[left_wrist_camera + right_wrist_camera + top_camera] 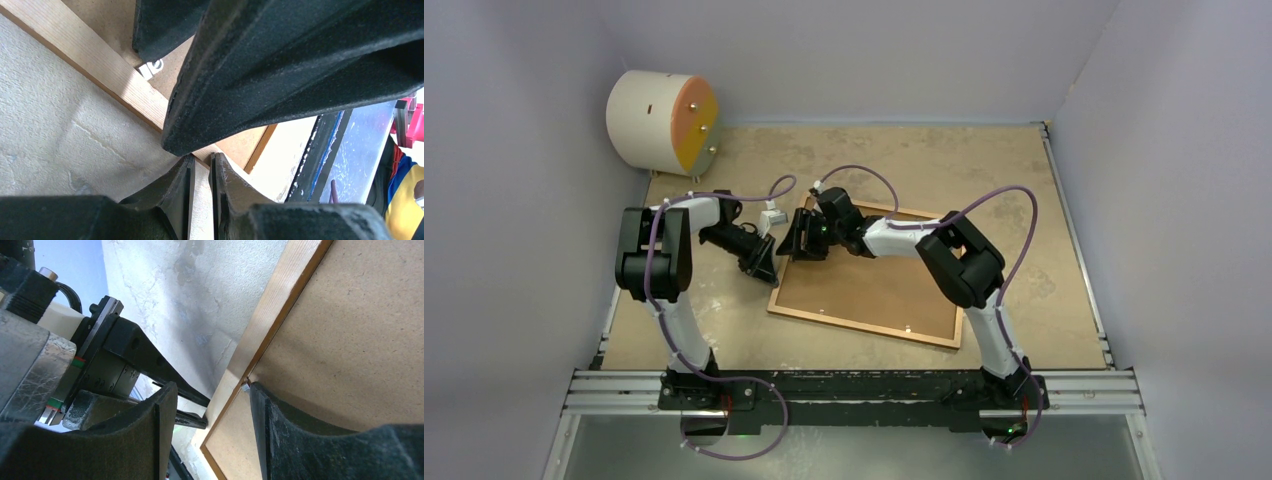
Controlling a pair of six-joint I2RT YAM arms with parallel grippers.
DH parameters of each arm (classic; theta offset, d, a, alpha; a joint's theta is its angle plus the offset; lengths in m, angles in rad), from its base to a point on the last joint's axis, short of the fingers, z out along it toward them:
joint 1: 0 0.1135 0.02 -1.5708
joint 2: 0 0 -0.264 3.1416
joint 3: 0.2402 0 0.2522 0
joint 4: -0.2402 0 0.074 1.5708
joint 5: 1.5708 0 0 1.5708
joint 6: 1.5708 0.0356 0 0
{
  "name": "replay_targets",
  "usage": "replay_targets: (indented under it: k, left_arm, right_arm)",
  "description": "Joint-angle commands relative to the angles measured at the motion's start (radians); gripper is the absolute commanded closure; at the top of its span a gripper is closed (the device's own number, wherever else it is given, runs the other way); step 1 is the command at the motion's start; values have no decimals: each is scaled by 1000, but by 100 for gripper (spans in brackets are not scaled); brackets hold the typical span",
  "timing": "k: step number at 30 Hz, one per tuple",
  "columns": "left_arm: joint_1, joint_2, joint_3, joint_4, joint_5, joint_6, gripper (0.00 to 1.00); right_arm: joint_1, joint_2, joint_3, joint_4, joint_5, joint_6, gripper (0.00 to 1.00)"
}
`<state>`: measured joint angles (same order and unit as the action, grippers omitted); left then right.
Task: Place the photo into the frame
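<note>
- Frame lies flat on the desk, back up, so the brown backing board shows inside the thin orange-brown wooden rail. It sits mid-desk, turned slightly askew.
- Right pincer is at the middle of the frame's left rail. It is spread wide and holds nothing.
- In the right wrist view its fingers straddle the rail. One finger is down on the backing board and the other is over bare desk outside the frame.
- A small metal tab sits at the board's edge, right at the tip of the finger on the board.
- Left pincer is just beside the right one, at the frame's left edge toward the near-left corner.
- In the left wrist view its fingers stand almost together, with only a thin slit between them and the tips at the rail.
- Cannot tell whether the left pincer is nipping the rail or just touching it.
- The right pincer fills most of the left wrist view and blocks part of the left rail.
- Cream-and-orange cylinder lies on its side in the far-left corner of the desk, well apart from the frame.
</note>
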<state>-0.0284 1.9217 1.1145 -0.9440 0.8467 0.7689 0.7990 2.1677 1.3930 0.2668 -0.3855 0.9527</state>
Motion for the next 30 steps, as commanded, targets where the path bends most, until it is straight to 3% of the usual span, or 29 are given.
replay_targets:
  k: [1, 3, 6, 10, 13, 21, 30]
  left_arm:
    - [-4, 4, -16, 93, -121, 67, 80]
    - [2, 0, -7, 80, -118, 72, 79]
    - [20, -17, 18, 46, -109, 90, 67]
    - [28, -54, 52, 8, -97, 116, 44]
    - [28, -72, 75, -25, -89, 134, 37]
    - [54, -127, 87, -54, -116, 150, 28]
    - [54, -206, 51, -59, -162, 128, 28]
  right_arm:
    - [-3, -26, 27, -51, -29, -40, 42]
    - [-9, -61, 36, -89, -23, -107, 41]
    - [-10, -154, 27, -223, 73, -297, 38]
    - [2, -321, -115, -325, 161, -447, 34]
    - [33, -433, -249, -382, 212, -507, 30]
    - [227, -553, -395, -571, 441, -596, 28]
    - [338, -577, -408, -643, 619, -638, 30]
